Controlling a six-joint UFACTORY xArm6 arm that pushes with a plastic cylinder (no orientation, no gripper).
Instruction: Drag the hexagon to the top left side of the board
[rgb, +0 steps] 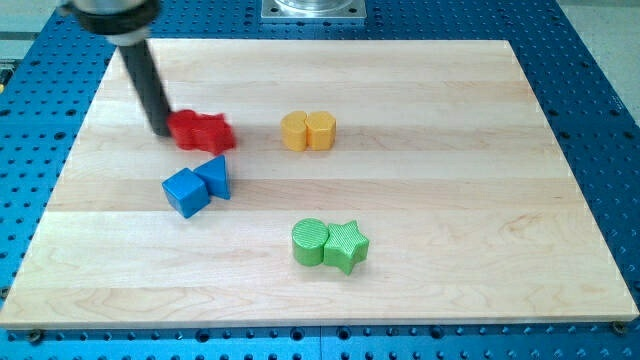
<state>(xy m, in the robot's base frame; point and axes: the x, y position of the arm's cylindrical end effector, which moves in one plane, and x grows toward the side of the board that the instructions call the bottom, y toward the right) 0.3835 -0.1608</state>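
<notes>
My tip (161, 130) is at the view's upper left, touching the left edge of the red blocks (203, 131); these look like two red pieces pressed together, shapes blurred. Two yellow blocks stand to their right: one that looks like a hexagon (294, 131) and a rounder one (321, 130) touching it. My tip is well to the left of the yellow pair, with the red blocks between.
A blue cube (185, 192) and a blue triangle (215, 176) touch each other below the red blocks. A green cylinder (309, 242) and a green star (347, 245) sit together lower centre. The wooden board (480, 180) lies on a blue perforated table.
</notes>
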